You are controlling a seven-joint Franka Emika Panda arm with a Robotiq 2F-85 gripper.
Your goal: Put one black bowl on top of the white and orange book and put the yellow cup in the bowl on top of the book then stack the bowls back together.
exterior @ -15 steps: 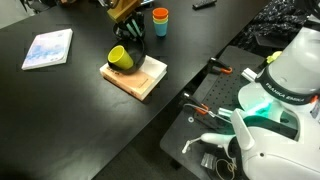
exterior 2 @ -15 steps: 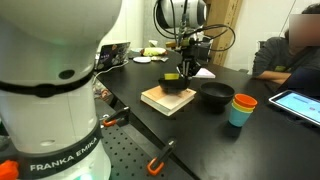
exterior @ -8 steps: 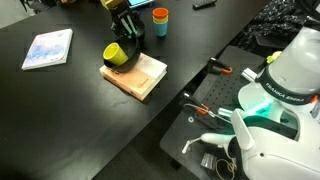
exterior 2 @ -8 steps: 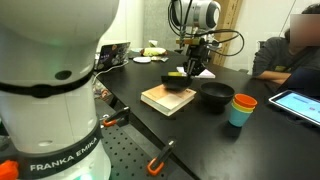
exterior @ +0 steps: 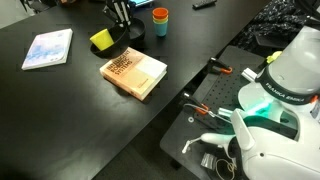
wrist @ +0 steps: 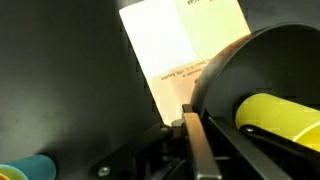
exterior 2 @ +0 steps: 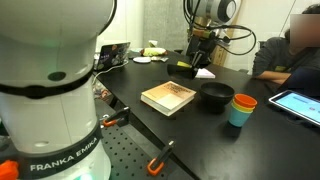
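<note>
My gripper (wrist: 192, 128) is shut on the rim of a black bowl (wrist: 262, 70) that holds the yellow cup (wrist: 282, 116). In both exterior views the gripper (exterior: 120, 16) (exterior 2: 203, 52) carries this bowl in the air, tilted, beyond the book; the cup (exterior: 102, 39) (exterior 2: 181, 66) shows yellow inside it. The white and orange book (exterior: 133, 72) (exterior 2: 168, 96) (wrist: 186, 42) lies bare on the black table. The second black bowl (exterior 2: 216, 95) stands on the table beside the book.
An orange cup stacked in a teal cup (exterior: 160, 20) (exterior 2: 242, 108) stands near the second bowl. A thin pale booklet (exterior: 48, 48) lies far off on the table. The robot base (exterior: 280, 85) and tools sit at the table's edge.
The gripper has lifted the bowl with the yellow cup off the book and carried it up and away from it. The book's cover is now uncovered.
</note>
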